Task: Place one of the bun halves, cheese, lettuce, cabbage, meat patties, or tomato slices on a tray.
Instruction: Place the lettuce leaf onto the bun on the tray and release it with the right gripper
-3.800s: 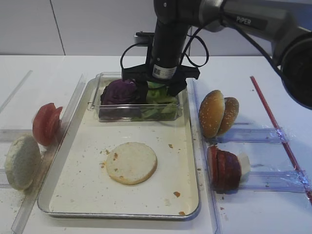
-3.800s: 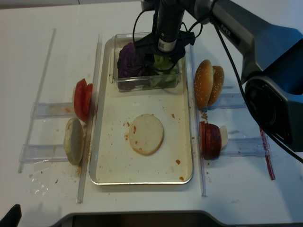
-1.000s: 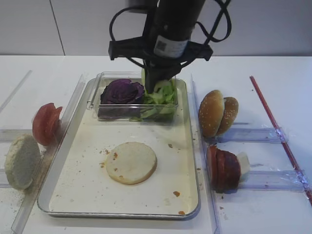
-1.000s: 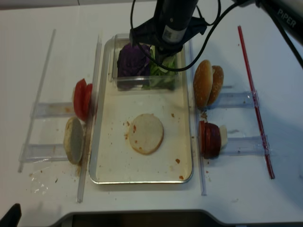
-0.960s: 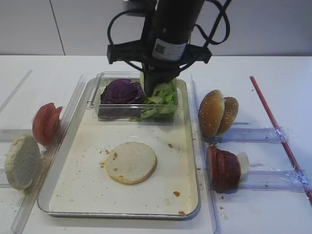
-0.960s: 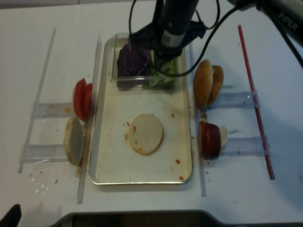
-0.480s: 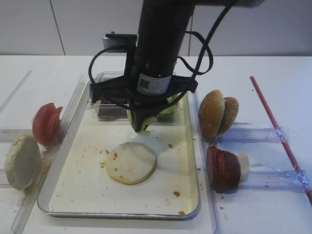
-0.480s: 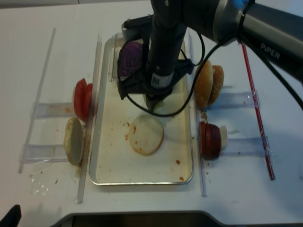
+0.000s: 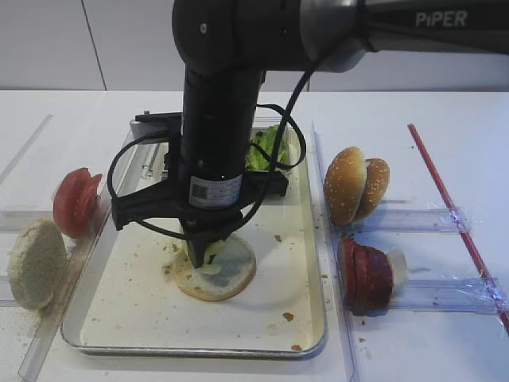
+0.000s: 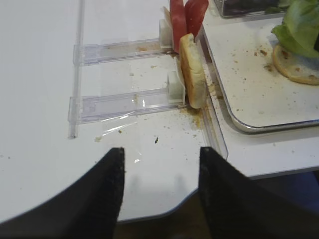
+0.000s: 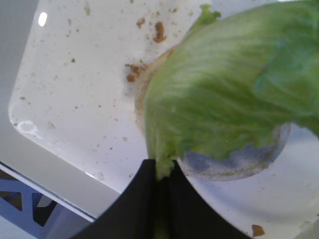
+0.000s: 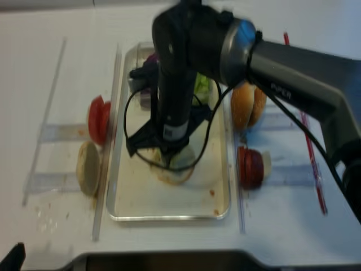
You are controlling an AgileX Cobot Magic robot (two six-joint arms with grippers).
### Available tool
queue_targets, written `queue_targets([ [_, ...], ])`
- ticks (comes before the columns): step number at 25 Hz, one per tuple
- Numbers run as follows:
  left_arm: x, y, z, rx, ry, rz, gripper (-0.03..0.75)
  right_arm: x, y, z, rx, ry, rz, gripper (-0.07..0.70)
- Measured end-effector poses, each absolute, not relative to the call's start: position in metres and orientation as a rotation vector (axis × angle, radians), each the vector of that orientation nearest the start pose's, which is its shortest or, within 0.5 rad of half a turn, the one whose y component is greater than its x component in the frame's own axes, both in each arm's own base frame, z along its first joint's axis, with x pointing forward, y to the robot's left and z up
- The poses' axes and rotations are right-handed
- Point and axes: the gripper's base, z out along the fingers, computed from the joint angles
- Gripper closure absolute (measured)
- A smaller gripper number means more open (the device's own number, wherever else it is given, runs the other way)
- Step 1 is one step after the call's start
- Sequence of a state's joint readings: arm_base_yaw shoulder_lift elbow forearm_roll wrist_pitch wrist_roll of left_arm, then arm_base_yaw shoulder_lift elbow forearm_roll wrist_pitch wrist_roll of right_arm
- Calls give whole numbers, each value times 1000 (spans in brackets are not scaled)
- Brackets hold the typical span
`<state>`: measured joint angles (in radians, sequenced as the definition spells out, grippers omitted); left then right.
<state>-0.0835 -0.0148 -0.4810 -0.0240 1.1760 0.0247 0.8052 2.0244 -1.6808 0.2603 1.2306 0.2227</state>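
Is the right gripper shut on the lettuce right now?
Yes: in the wrist view the right gripper pinches the lettuce stem, leaf hanging over the bun disc.

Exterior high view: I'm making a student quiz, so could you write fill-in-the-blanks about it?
1. The right gripper is shut on a light green ___ leaf.
2. It hangs over the pale round bun disc on the rectangular metal ___.
3. The red tomato slices stand ___ of it.

Answers: lettuce; tray; left

Pinched between matt black jaws, the lettuce (image 11: 224, 94) looks thin, veined and faintly glossy. Beneath it the bun disc (image 9: 227, 278) is dry and matt. The tray (image 9: 310, 338) shows a shiny metal rim around a crumb-speckled cream surface.
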Motion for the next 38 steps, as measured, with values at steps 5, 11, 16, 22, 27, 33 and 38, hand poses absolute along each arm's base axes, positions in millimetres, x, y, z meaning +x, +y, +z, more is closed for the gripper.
queue_targets([
  [5,-10,-1,263,120,2161,-63,385,274,316,220,-799,3078,375,563],
  [11,-10,-1,263,120,2161,-63,384,275,317,213,-798,3092,364,563],
  [16,-10,-1,263,120,2161,-63,384,275,317,212,-799,3092,359,563],
  [22,-10,-1,263,120,2161,-63,384,276,316,212,-804,3088,345,540],
  [27,-10,-1,263,120,2161,-63,384,277,315,211,-811,3080,320,524],
  [33,-10,-1,263,120,2161,-63,384,278,314,211,-816,3074,303,491],
  [38,-10,-1,263,120,2161,-63,384,278,314,211,-818,3072,298,431],
])
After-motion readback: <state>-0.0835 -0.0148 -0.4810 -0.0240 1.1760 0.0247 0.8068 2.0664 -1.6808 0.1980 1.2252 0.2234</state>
